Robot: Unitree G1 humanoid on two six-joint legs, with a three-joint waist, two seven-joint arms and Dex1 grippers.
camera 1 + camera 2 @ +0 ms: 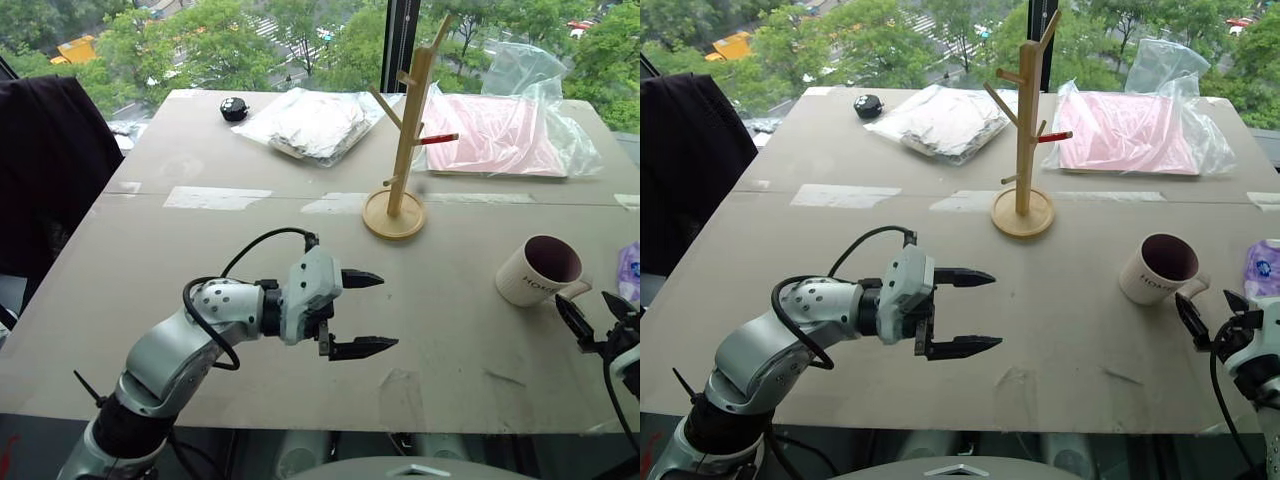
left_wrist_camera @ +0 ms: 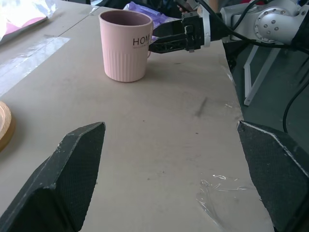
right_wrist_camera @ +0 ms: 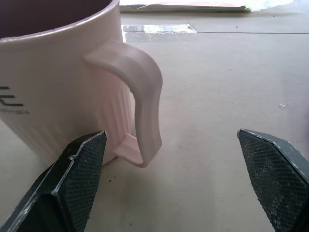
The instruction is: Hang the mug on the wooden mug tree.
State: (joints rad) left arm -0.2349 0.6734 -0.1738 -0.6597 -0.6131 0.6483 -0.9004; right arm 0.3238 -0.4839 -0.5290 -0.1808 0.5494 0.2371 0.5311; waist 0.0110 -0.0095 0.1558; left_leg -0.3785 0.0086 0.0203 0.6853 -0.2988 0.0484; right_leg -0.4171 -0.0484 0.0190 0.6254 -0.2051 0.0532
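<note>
The mug (image 1: 538,270), pale with a dark maroon inside and "HOME" lettering, stands upright on the table's right side. Its loop handle (image 3: 145,111) points toward my right gripper (image 1: 582,300). That gripper is open just in front of the handle, level with it, fingers apart from it on either side (image 3: 171,133). The wooden mug tree (image 1: 408,140) stands upright at mid-table on its round base, one peg red-tipped. My left gripper (image 1: 388,312) hovers open and empty over the table's near middle, pointing right toward the mug (image 2: 125,46).
A plastic bag with pink contents (image 1: 500,130) lies behind the tree, and a bag with grey contents (image 1: 310,120) lies to its left. A small black object (image 1: 234,108) sits far back. A purple packet (image 1: 630,270) lies beside the mug. Dark cloth (image 1: 50,170) hangs left.
</note>
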